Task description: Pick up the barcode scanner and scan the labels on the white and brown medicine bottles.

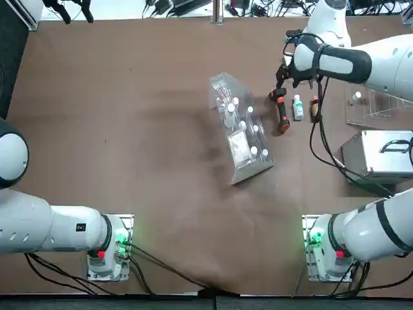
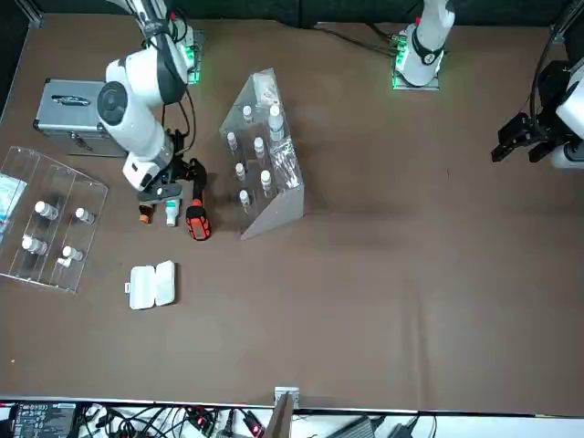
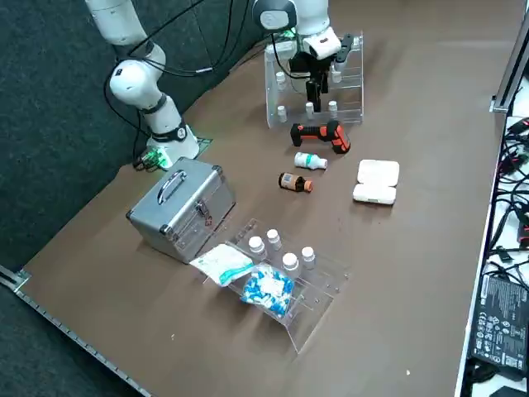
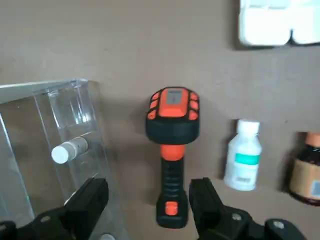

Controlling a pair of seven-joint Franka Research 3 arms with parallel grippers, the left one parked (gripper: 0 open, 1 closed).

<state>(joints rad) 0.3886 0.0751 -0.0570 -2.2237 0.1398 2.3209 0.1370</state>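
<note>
The barcode scanner (image 1: 282, 111) (image 4: 172, 150) lies flat on the brown table, black with orange head and trigger. Beside it lie the white bottle (image 1: 298, 107) (image 4: 243, 156) with a green band and the brown bottle (image 1: 314, 108) (image 4: 306, 170). In the front view they sit in a row: scanner (image 2: 196, 216), white bottle (image 2: 172, 214), brown bottle (image 2: 145, 215). My right gripper (image 1: 282, 74) (image 4: 148, 192) hovers open above the scanner's handle end, touching nothing. In the right side view the gripper (image 3: 318, 83) hangs over the scanner (image 3: 321, 135).
A tilted clear rack of white-capped vials (image 1: 240, 129) stands close beside the scanner. A silver case (image 1: 377, 154) and a second clear rack (image 1: 371, 106) sit to the right. A white plastic box (image 2: 152, 285) (image 4: 280, 22) lies beyond the bottles.
</note>
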